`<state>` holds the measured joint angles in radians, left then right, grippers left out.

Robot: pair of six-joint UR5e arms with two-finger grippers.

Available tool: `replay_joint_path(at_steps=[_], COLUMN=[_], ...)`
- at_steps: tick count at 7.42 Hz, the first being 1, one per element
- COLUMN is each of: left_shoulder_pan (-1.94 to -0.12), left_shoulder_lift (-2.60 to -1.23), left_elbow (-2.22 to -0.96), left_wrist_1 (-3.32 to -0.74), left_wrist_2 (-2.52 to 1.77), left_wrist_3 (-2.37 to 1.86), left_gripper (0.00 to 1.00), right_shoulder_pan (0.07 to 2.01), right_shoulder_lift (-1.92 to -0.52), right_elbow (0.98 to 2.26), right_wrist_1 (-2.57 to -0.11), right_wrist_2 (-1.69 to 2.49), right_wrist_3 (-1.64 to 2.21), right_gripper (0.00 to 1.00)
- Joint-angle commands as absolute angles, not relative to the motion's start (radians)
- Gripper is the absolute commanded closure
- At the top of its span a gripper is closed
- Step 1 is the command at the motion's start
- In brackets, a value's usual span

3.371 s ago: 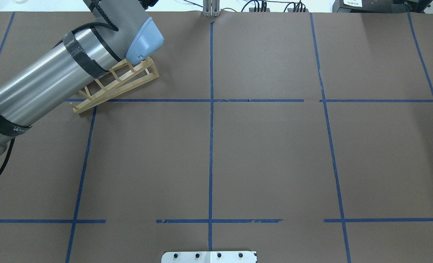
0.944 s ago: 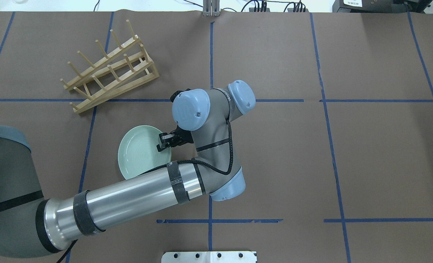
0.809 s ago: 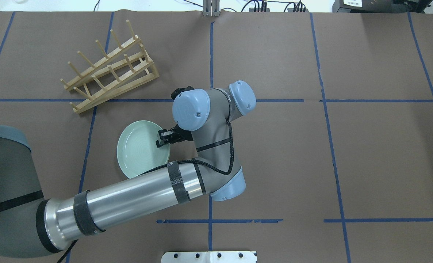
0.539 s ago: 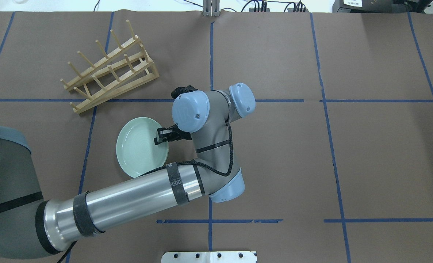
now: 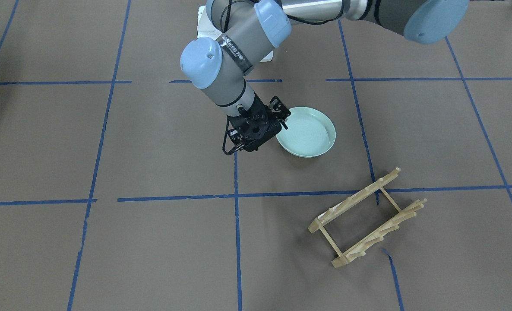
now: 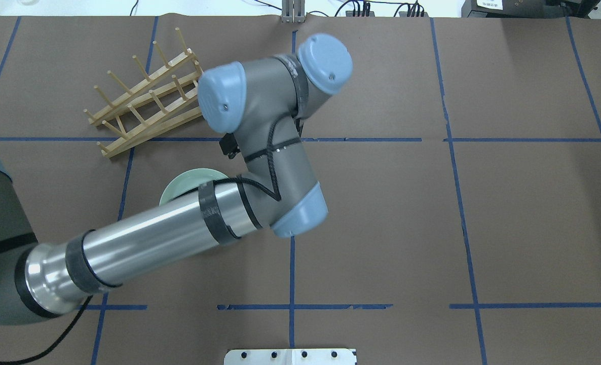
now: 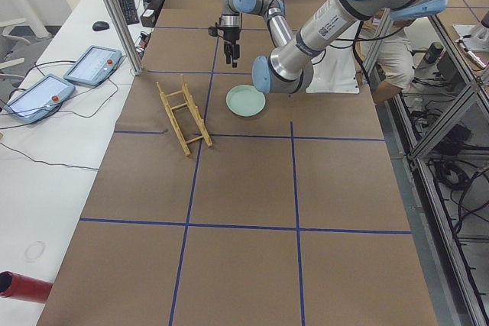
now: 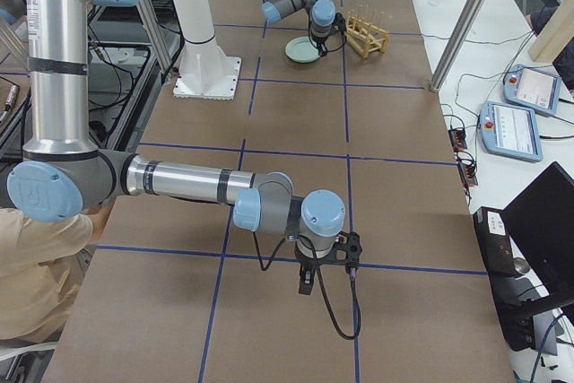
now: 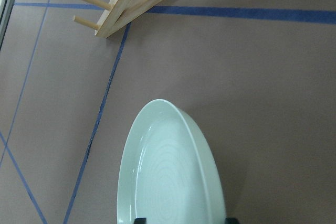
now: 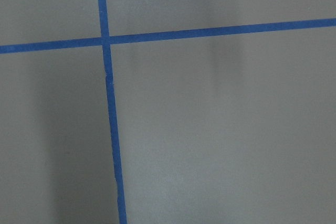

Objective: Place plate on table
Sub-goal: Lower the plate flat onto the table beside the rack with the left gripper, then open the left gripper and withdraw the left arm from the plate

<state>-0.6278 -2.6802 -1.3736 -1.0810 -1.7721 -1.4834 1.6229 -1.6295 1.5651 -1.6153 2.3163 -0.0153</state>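
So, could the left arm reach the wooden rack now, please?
Probably yes: the left gripper hangs open by the plate, and the rack lies close by, with nothing visible between them.

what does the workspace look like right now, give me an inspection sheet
surface: table brown, blue tape grid.
job's things: plate lies right way up on the table, apart from the wooden rack.
clutter: wooden rack, pegs empty.
grippers: left gripper open at the plate's rim, not clamped; right gripper over bare table, open.
cables: black cable along the left arm.
surroundings: teach pendants on a side bench; a person at the table's edge.
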Motion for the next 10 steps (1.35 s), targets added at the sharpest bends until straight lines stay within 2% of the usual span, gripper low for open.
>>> replay_joint_path(at_steps=[1,3,10], left_shoulder_pan=[-0.846,-1.01,-1.515], left_shoulder_lift=[-2.652,-2.442,-1.969], left_elbow=[-1.449,-1.637,-1.646], left_wrist_1=[-1.267,-1.342,-1.348], left_wrist_2=[-1.943,-2.104,-2.209], left_wrist_3=[-1.43,-1.039,0.033], left_gripper=[0.0,0.0,0.0], right_shoulder_pan=[1.623,1.623,1.623], right_shoulder_lift=[-1.629,-1.629,-1.629], right_elbow=[1.565,1.565,1.565], right_wrist_1=[-1.615,-1.615,-1.615], right_wrist_2=[2.316,2.316,2.316], right_wrist_3=[-0.015,-0.015,-0.015], right_gripper=[0.0,0.0,0.0])
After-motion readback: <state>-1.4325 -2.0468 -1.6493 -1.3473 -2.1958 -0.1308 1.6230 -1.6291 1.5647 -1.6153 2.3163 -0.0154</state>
